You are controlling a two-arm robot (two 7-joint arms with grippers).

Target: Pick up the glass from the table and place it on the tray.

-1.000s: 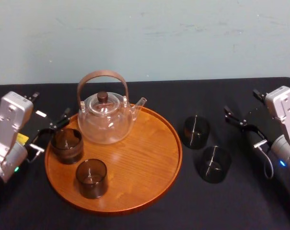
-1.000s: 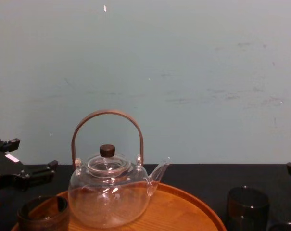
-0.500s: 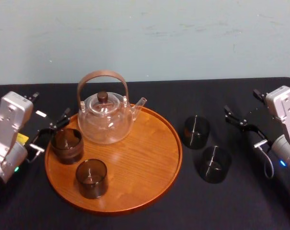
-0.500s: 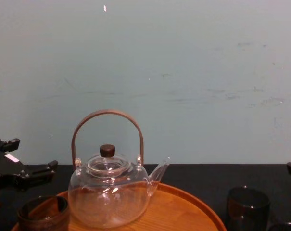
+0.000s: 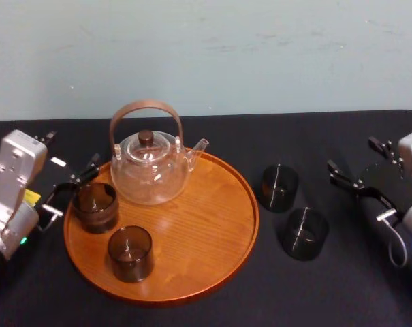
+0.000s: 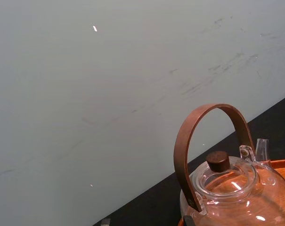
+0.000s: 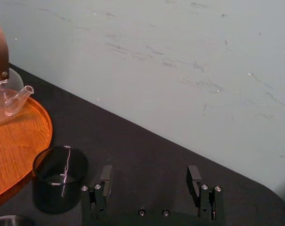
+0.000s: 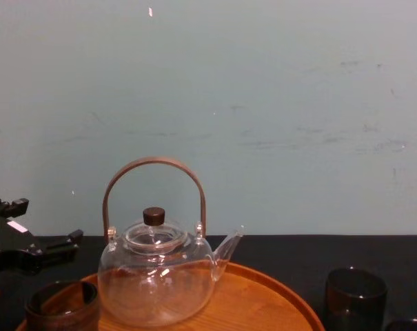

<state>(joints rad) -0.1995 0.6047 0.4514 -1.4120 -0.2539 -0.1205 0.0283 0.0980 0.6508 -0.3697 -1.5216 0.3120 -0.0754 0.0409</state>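
Note:
Two dark glasses stand on the black table [image 5: 328, 293] to the right of the tray: one farther back [image 5: 279, 187], one nearer [image 5: 306, 233]. The round wooden tray [image 5: 192, 259] holds two more dark glasses [image 5: 95, 206] [image 5: 130, 253]. My right gripper [image 5: 355, 155] hovers open and empty, right of the table glasses. In the right wrist view its fingers [image 7: 106, 175] stand wide apart, with one glass [image 7: 61, 179] beyond them to one side. My left gripper [image 5: 71, 151] is open at the tray's left edge, beside the rear tray glass.
A clear glass teapot [image 5: 149, 170] with a brown hoop handle stands at the tray's back left. It also fills the lower part of the chest view [image 8: 156, 276]. A pale wall rises behind the table. Bare black cloth lies in front of the tray and the table glasses.
My right gripper has drawn back to the right and toward me, away from the table glasses, and has left the chest view's right edge. The left arm and all objects stayed put.

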